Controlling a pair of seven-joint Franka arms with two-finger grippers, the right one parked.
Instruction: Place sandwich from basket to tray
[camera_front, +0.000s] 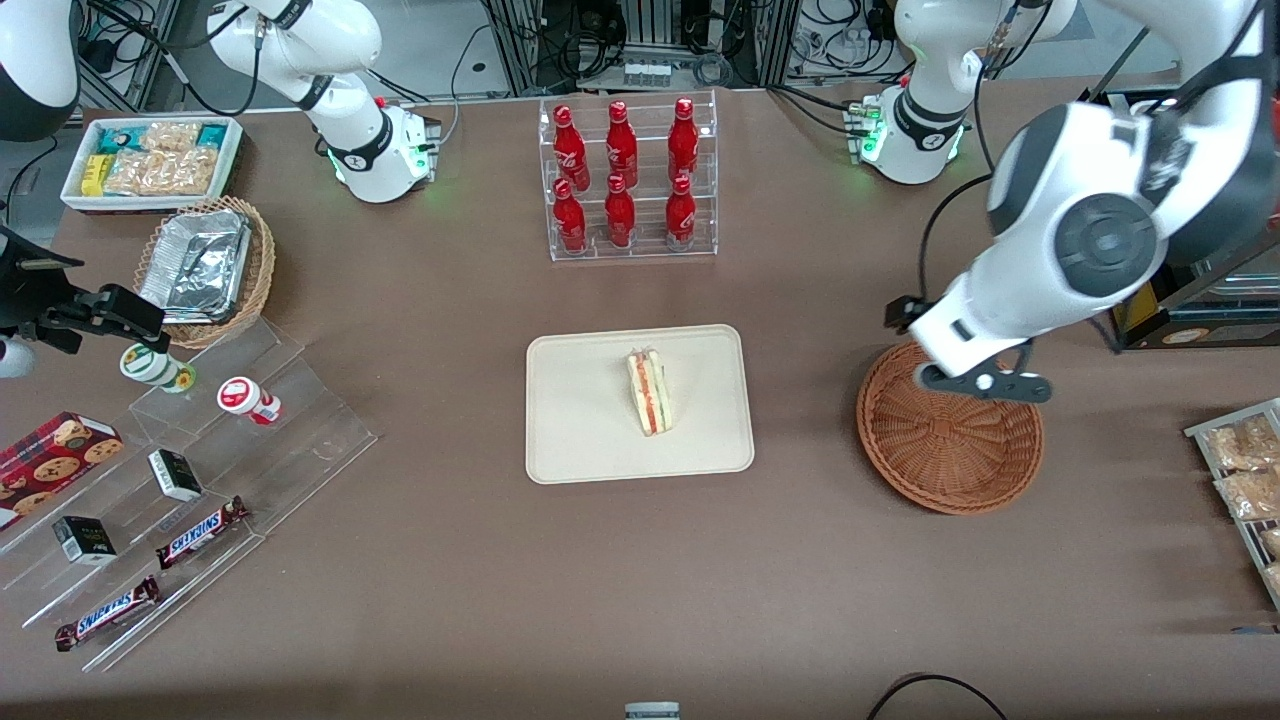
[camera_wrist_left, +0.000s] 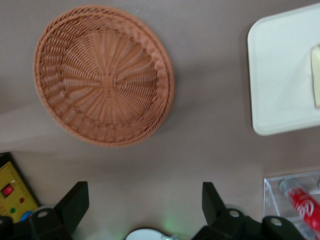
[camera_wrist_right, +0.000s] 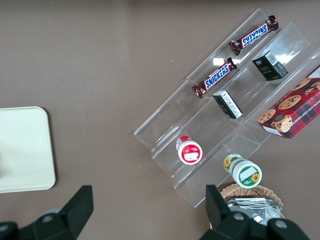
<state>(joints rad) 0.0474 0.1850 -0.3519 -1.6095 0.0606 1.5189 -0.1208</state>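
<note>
Part of the basket (camera_front: 950, 450) rim is covered in the front view by the left arm's wrist; the gripper (camera_front: 985, 385) is seen only as a dark bar above that rim, nearer to the camera than the basket's middle. In the wrist view the two black fingers (camera_wrist_left: 74, 202) are spread wide with nothing between them, so the gripper is open and empty. The sandwich (camera_front: 650, 392) is cut off at the frame edge in the wrist view, only a pale strip (camera_wrist_left: 316, 75) being visible. In the front view it is seen whole at centre frame, lying on the tray (camera_front: 580, 440): a pale bread wedge with red, orange and green layers on the cut edge. The tray is flat, cream, smooth plastic with rounded corners and a low rim. The basket is round, shallow, reddish-brown wicker, woven in spokes from the middle, with nothing in it. A clear rack of red bottles (camera_front: 625, 175) is seen at upper centre, cropped in the wrist view.
</note>
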